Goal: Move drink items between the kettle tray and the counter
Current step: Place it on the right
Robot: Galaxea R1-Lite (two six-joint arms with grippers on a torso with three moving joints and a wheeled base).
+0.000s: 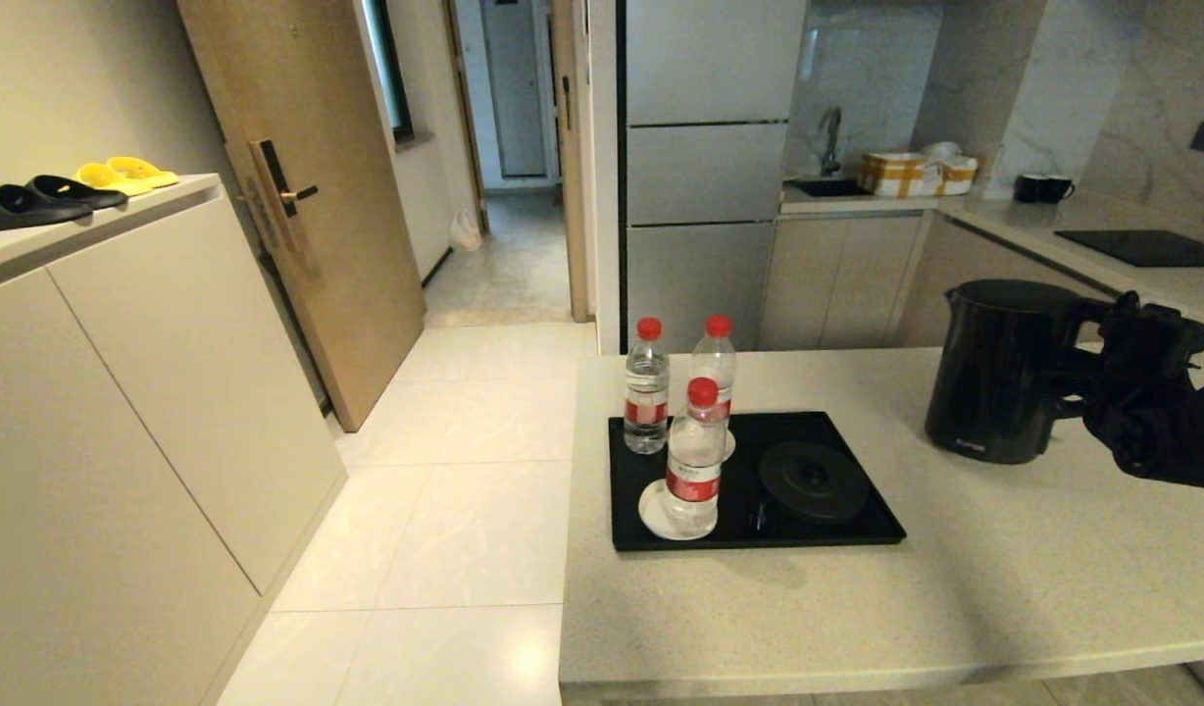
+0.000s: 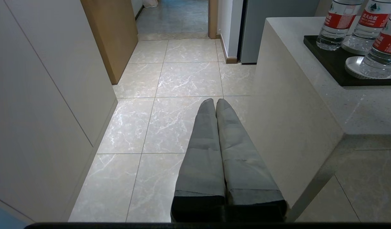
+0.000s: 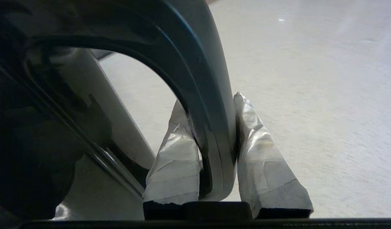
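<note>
The black kettle point(image 1: 994, 371) stands on the beige counter point(image 1: 857, 608), to the right of the black tray point(image 1: 720, 529). My right gripper point(image 1: 1087, 378) is shut on its loop handle point(image 3: 211, 127), one taped finger on each side. The tray bears the bare round kettle base point(image 1: 813, 479) and three red-capped water bottles point(image 1: 647, 387) point(image 1: 717, 378) point(image 1: 695, 461). The nearest bottle stands on a white saucer point(image 1: 656, 515). My left gripper point(image 2: 215, 103) hangs shut and empty over the floor beside the counter's end, out of the head view.
A black hob point(image 1: 1146, 247) and two black mugs point(image 1: 1043, 188) lie on the far counter. Slippers point(image 1: 33, 201) rest on the cream cabinet at left. A wooden door point(image 1: 308, 196) and tiled floor point(image 1: 465, 490) lie between the cabinet and the counter.
</note>
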